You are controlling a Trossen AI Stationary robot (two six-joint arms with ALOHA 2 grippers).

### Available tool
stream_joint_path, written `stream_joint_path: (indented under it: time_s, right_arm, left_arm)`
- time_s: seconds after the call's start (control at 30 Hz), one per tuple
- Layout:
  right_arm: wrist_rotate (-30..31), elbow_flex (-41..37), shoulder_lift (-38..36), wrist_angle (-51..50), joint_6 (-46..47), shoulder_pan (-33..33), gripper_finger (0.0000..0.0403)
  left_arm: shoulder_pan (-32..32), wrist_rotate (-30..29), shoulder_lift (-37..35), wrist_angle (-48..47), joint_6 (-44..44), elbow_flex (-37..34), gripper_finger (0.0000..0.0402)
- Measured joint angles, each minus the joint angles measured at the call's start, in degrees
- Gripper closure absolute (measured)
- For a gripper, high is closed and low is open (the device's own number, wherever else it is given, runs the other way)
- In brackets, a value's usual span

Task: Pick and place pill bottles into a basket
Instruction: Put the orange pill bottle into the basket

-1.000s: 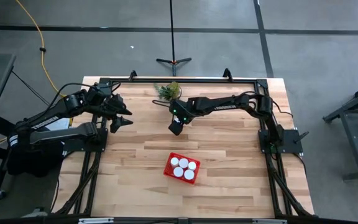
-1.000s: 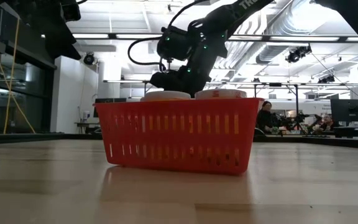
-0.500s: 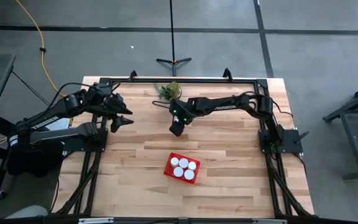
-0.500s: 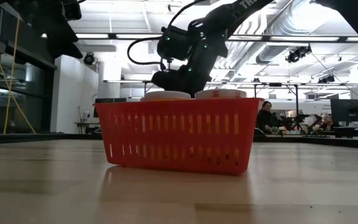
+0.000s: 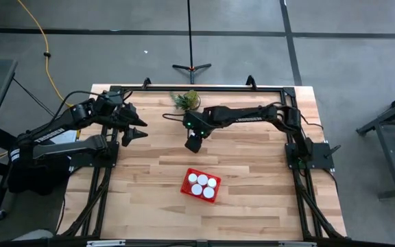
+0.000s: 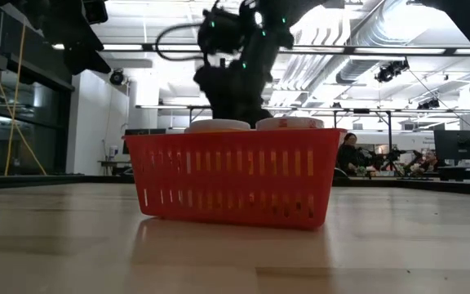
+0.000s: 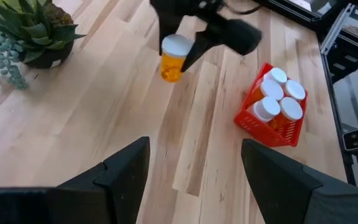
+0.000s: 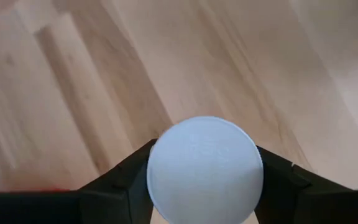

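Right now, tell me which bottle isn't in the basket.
The bottle gripped in the right pincer, lifted above the table; the other five bottles stand in the basket.

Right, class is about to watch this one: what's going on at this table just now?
The right gripper has closed on a pill bottle and holds it above the table, back from the red basket. Five capped bottles already stand in the basket. The left gripper waits open near the table's left edge, holding nothing. A small potted plant sits at the far edge.
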Motion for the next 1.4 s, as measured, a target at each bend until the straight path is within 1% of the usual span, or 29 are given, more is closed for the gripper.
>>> stream_joint_path:
  time_s: [0.1,0.3,0.37,0.43,0.5,0.6,0.77,0.87,1.07,1.13,1.23,1.4]
  right_arm:
    - [0.16,3.85,0.00,-3.70,-0.02,1.37,0.0202]
    - [1.29,10.85,0.00,-10.23,0.38,5.34,0.0220]
    - [1.55,12.50,0.00,-10.59,1.33,6.87,0.0218]
    - [2.24,13.45,0.00,-11.11,2.57,8.61,0.0207]
    - [3.14,13.78,0.00,-11.22,3.92,10.42,0.0197]
    - [3.55,13.81,0.00,-11.25,6.43,13.02,0.0193]
    - [4.79,13.81,0.00,-11.21,9.13,17.16,0.0214]
    - [5.08,13.81,0.00,-11.19,10.40,19.11,0.0219]
    - [7.31,13.81,0.00,-10.98,11.57,22.35,0.0193]
    - [7.33,13.81,0.00,-10.39,12.05,23.12,0.0190]
    - [7.41,13.57,0.00,-8.32,12.26,23.91,0.0199]
    - [9.89,13.55,0.00,-5.98,12.16,24.42,0.0219]
  left_arm:
    - [0.00,0.01,0.00,0.01,0.54,0.00,0.0115]
    - [0.00,0.01,0.01,0.01,1.66,0.00,0.0115]
    - [0.00,0.01,0.01,0.01,1.75,0.00,0.0115]
    - [0.00,0.01,0.01,0.00,1.85,0.00,0.0115]
    - [0.00,0.01,0.01,-0.01,1.87,0.00,0.0115]
    - [0.00,0.03,0.01,0.01,1.87,0.00,0.0115]
    - [0.00,0.05,0.01,0.92,1.37,0.00,0.0115]
    - [0.00,0.35,0.01,2.93,-0.63,0.00,0.0115]
    - [0.00,1.02,0.03,8.45,-4.74,0.00,0.0115]
    - [0.00,1.00,0.03,9.70,-5.89,0.00,0.0115]
    - [0.00,0.95,0.05,10.33,-7.06,0.00,0.0115]
    - [0.00,0.80,0.05,10.37,-8.09,0.00,0.0115]
